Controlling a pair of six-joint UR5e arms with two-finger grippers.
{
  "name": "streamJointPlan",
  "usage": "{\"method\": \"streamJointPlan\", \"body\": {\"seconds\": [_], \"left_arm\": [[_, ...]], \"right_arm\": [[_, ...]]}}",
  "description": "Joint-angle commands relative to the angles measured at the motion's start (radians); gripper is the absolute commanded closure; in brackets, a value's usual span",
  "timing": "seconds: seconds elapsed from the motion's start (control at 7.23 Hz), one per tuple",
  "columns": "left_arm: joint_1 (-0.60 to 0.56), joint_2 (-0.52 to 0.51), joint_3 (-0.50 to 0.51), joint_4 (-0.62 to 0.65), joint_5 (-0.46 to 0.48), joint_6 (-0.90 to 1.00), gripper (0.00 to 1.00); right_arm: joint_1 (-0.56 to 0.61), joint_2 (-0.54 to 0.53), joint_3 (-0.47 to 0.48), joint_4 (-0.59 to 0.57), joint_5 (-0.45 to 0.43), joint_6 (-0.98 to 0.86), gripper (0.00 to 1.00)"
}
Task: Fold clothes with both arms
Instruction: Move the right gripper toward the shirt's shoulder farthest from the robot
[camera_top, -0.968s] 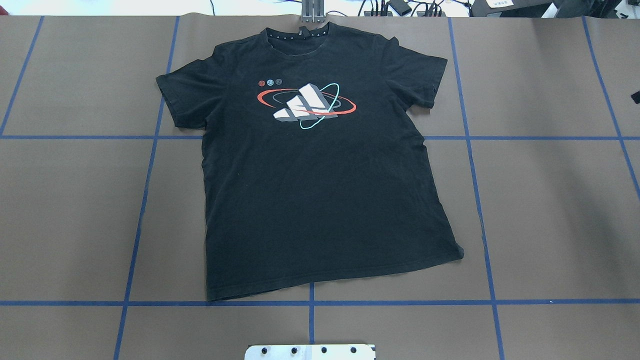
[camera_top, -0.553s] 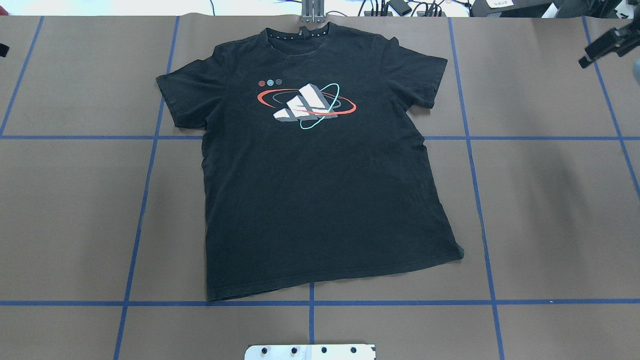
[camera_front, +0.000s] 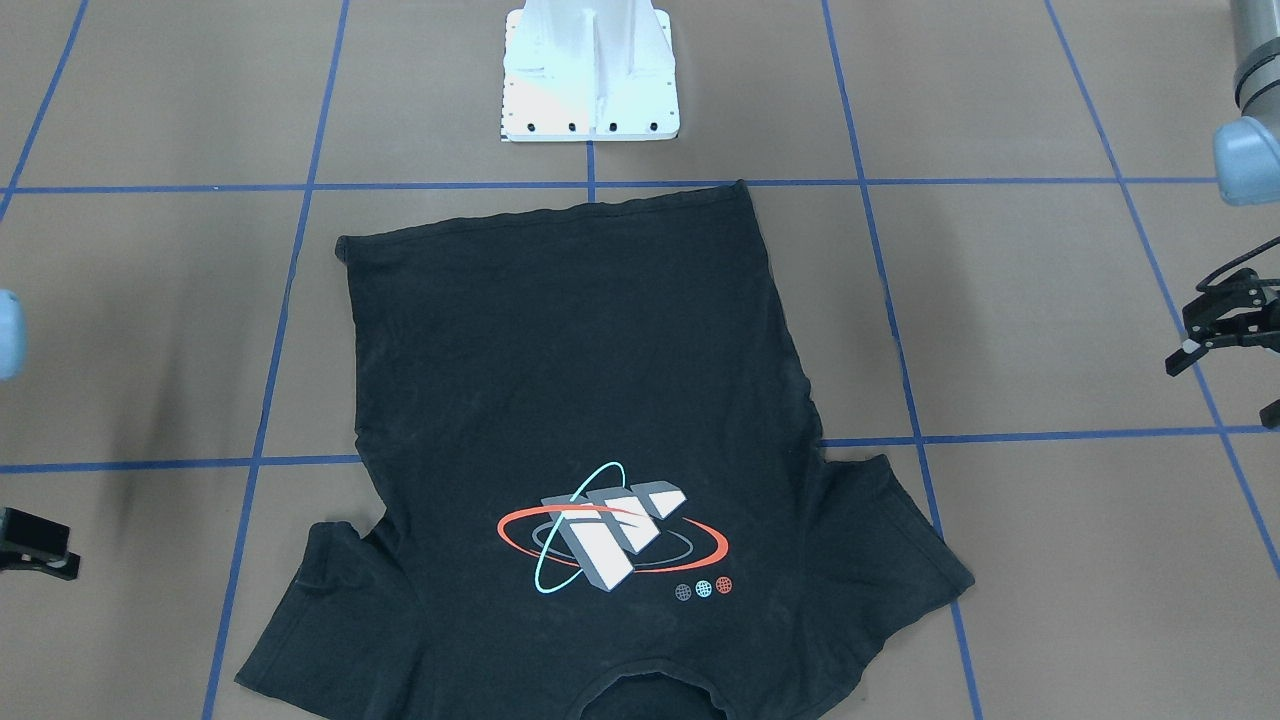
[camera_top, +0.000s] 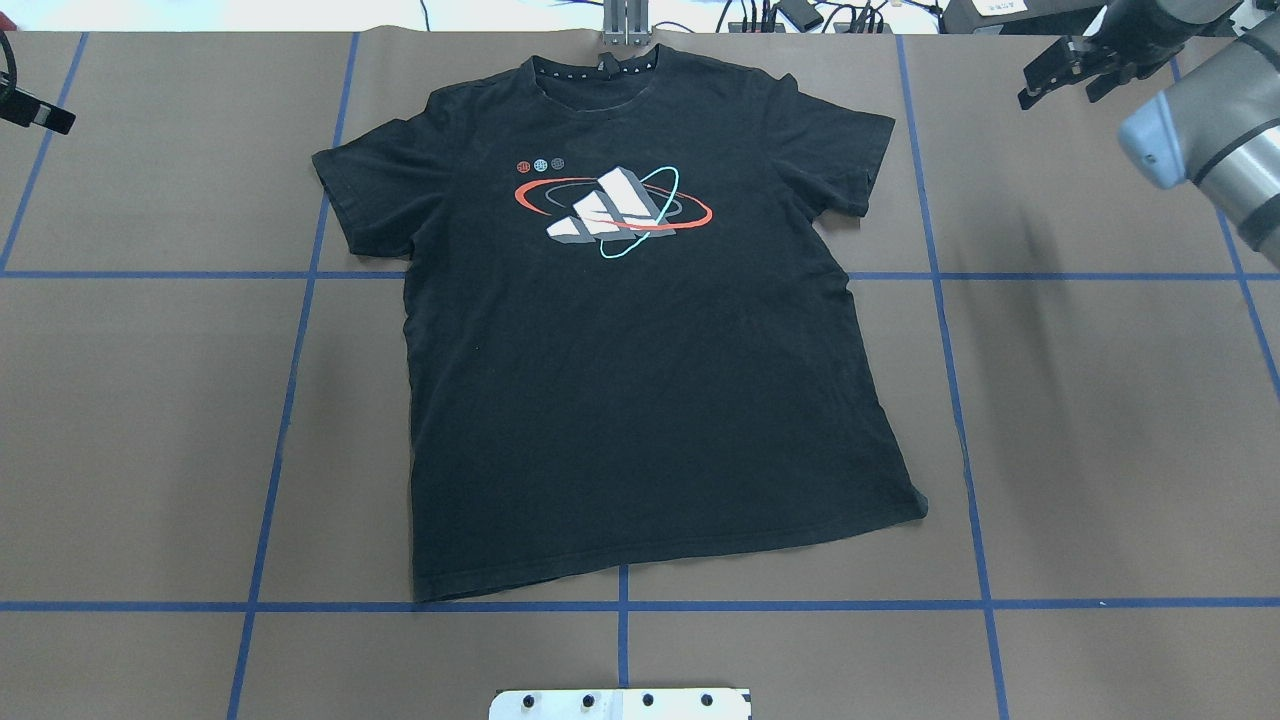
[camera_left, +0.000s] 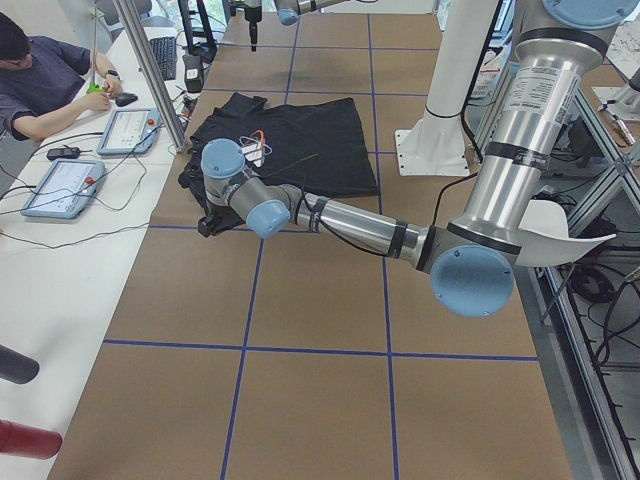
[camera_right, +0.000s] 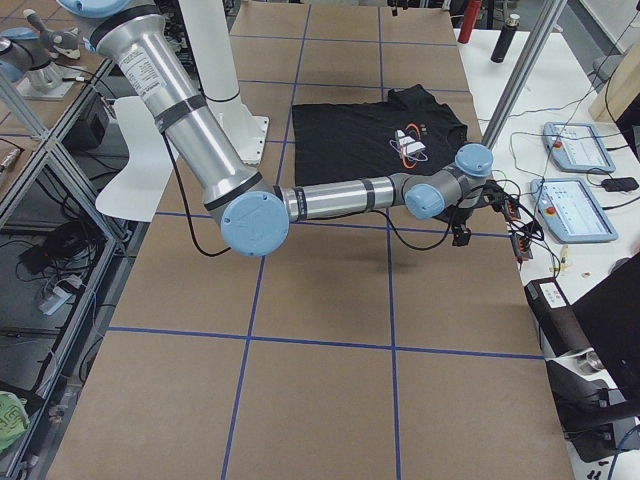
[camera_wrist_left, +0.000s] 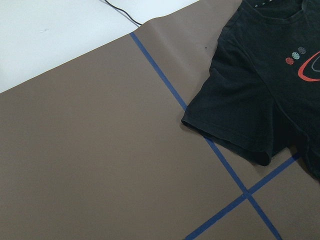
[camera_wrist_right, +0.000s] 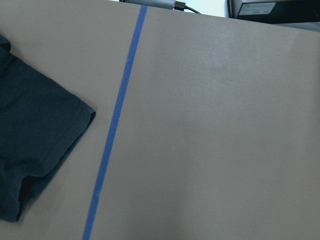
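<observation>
I am viewing the black short-sleeved T-shirt with a white-grey block graphic ringed in orange-red and cyan. It is lying flat, graphic side up, at the centre of the brown tabletop, which is gridded with blue tape. All clock directions below are taken in the overhead view. The collar is pointing to 12 o'clock and the slightly slanting hem to 6 o'clock. The left fingers are hanging at 10 o'clock from the shirt, spread apart and gripping nothing, well apart from the nearer sleeve. The right fingers are hanging at 2 o'clock, likewise spread and empty, apart from the other sleeve. The white bolted base plate is sitting at 6 o'clock, near the hem but not touching it.
</observation>
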Motion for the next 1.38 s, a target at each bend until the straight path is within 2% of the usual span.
{"method": "streamJointPlan", "body": {"seconds": [0.0,0.41,0.55,0.69,0.97,1.24], "left_arm": [[0.009,0.000,0.001,-0.002,0.001,-0.001,0.00],[0.017,0.000,0.002,-0.002,0.001,-0.001,0.00],[0.017,0.001,0.002,-0.002,0.001,-0.001,0.00],[0.017,0.000,0.002,-0.002,0.001,0.001,0.00],[0.017,0.001,0.005,-0.002,0.001,0.001,0.00],[0.017,0.001,0.014,-0.012,0.001,0.001,0.00]], "right_arm": [[-0.067,0.072,-0.137,0.164,-0.068,0.145,0.01],[-0.137,0.174,-0.326,0.316,-0.143,0.223,0.03],[-0.148,0.202,-0.366,0.329,-0.153,0.225,0.05],[-0.160,0.242,-0.412,0.330,-0.188,0.226,0.10],[-0.174,0.270,-0.444,0.332,-0.225,0.226,0.16],[-0.197,0.277,-0.527,0.425,-0.271,0.226,0.26]]}}
